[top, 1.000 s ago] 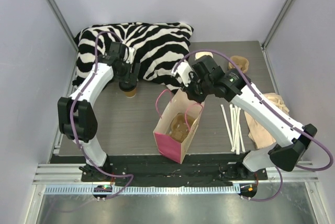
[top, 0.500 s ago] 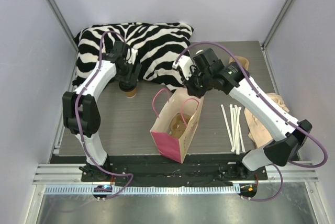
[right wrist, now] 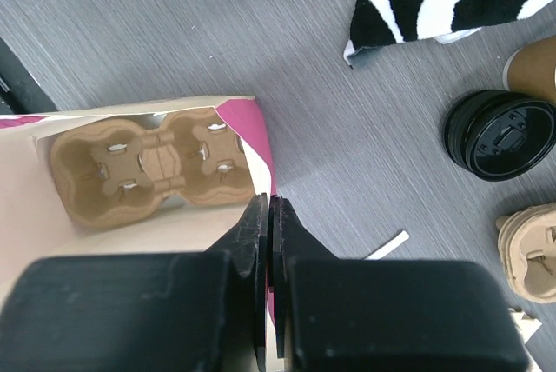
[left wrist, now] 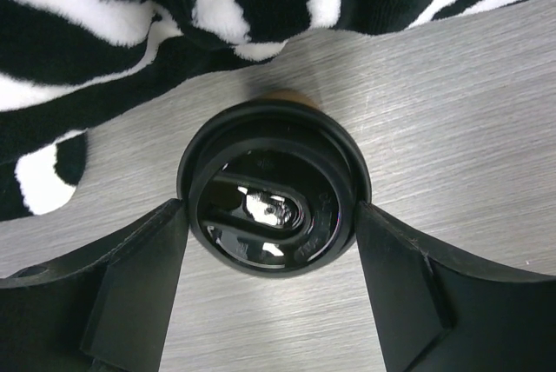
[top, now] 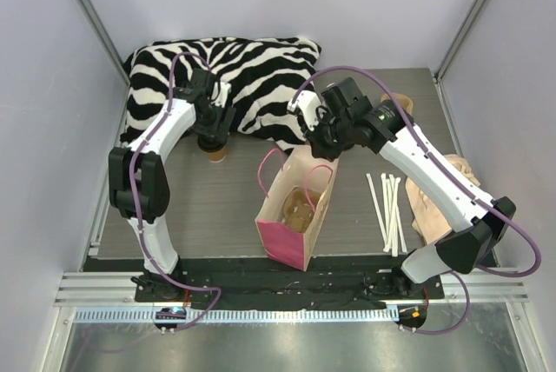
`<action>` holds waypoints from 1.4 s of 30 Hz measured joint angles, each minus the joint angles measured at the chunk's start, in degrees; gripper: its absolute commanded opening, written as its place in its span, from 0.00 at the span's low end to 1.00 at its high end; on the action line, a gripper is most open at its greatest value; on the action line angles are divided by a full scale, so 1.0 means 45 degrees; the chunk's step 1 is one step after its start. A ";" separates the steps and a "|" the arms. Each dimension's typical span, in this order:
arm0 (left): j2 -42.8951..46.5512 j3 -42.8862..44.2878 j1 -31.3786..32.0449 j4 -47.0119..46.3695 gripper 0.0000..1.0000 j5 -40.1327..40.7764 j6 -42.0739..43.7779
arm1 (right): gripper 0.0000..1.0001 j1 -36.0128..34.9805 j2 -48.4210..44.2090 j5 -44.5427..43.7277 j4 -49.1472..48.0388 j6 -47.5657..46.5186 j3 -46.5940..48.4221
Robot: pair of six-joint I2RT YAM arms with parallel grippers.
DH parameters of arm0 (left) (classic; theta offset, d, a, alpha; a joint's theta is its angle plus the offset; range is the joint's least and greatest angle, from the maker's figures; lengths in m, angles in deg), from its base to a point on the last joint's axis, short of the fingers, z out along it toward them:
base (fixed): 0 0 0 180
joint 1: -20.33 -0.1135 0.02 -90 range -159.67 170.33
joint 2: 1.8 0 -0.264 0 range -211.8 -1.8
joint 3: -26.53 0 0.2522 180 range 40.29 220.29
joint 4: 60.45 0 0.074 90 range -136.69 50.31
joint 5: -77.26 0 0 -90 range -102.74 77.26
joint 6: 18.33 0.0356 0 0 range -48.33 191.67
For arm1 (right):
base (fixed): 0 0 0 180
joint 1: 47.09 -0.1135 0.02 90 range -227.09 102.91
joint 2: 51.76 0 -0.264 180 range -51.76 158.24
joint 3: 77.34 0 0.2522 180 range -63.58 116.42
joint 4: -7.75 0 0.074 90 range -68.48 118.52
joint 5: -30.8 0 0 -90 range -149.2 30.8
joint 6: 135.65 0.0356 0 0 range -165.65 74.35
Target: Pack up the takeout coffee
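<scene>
Black-lidded coffee point(left wrist: 274, 185) sits within left end effector point(left wrist: 268, 215).

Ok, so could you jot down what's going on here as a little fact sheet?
Coffee: takeout coffee, lidded, upright on the table beside the zebra cloth
Left side: left gripper straddles the cup, jaws spread; contact unclear
Right side: right gripper shut on the pink bag at its rim
Bag: open, cardboard cup carrier at the bottom
To do: coffee not yet in the bag
</scene>
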 measured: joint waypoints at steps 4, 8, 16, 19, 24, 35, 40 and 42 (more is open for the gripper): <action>-0.0141 0.0053 0.0005 -0.0063 0.80 -0.0121 0.0015 | 0.01 0.0068 0.0000 0.0073 0.0010 0.0000 0.0000; -0.0170 0.0068 0.0029 -0.0102 0.78 -0.0165 0.0112 | 0.01 0.0107 0.0019 0.0141 0.0073 -0.0005 0.0039; -0.0185 0.0068 0.0039 -0.0209 0.68 -0.0155 0.0243 | 0.01 0.0238 0.0102 0.0238 0.0185 -0.0039 0.0151; -0.0185 0.0063 0.0039 -0.0209 0.67 -0.0155 0.0262 | 0.01 0.0277 0.0136 0.0291 0.0180 -0.0039 0.0170; -0.0185 0.0019 -0.0019 -0.0223 0.63 -0.0301 0.0321 | 0.01 0.0355 0.0136 0.0476 0.0180 -0.0034 0.0170; 0.0087 -0.0418 -0.0219 -0.0593 0.46 -0.0811 0.0529 | 0.06 0.0461 0.0136 0.0767 0.0165 0.0024 0.0141; 0.0155 -0.0447 -0.0219 -0.0447 0.36 -0.0967 0.0573 | 0.35 0.0525 0.0126 0.0967 0.0117 0.0209 0.0087; 0.0219 -0.0447 -0.0219 -0.0214 0.33 -0.1078 0.0593 | 0.49 0.0554 0.0126 0.1059 0.0146 0.0330 0.0019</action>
